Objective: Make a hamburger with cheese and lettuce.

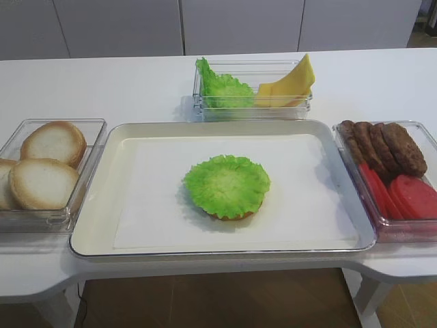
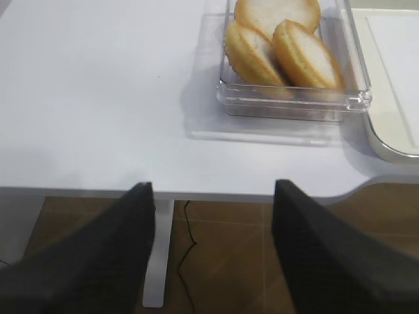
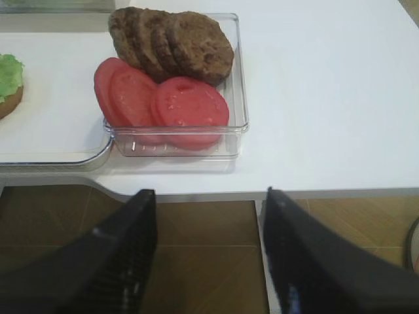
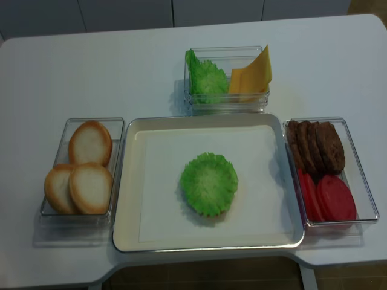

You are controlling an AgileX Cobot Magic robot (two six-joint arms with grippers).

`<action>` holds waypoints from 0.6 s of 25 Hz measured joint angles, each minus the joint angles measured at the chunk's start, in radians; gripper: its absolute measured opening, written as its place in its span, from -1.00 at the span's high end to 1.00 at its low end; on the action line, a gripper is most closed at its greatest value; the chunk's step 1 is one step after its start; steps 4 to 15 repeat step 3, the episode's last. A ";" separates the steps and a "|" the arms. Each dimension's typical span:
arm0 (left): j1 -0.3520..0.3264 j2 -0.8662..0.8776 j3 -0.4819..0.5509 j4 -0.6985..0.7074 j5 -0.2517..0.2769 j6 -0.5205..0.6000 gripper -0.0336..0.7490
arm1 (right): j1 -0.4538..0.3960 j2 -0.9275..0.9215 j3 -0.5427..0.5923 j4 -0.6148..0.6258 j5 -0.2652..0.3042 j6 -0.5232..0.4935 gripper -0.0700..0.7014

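Green lettuce point(image 1: 226, 184) caps one hamburger point(image 1: 235, 214); three buns point(image 4: 78, 175) wait.

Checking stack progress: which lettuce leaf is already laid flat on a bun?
The lettuce in the middle of the tray, spread over a bun half; the other leaf stands in the rear bin.

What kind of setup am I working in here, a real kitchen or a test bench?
Likely a lab test bench, not a kitchen: a plain white table, ingredients sorted into clear plastic bins, and a metal-rimmed tray with white paper liner where a ruffled green lettuce leaf covers a golden-brown bun half.
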 joint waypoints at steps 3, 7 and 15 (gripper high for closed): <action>0.000 0.000 0.000 0.000 0.000 0.000 -0.18 | 0.000 0.000 0.000 0.000 0.000 0.000 -0.21; 0.000 0.000 0.000 0.000 0.000 0.000 -0.18 | 0.000 0.000 0.000 0.000 0.000 0.000 -0.21; 0.000 0.000 0.000 0.000 0.000 0.000 -0.18 | 0.000 0.000 0.000 0.000 0.000 0.000 -0.21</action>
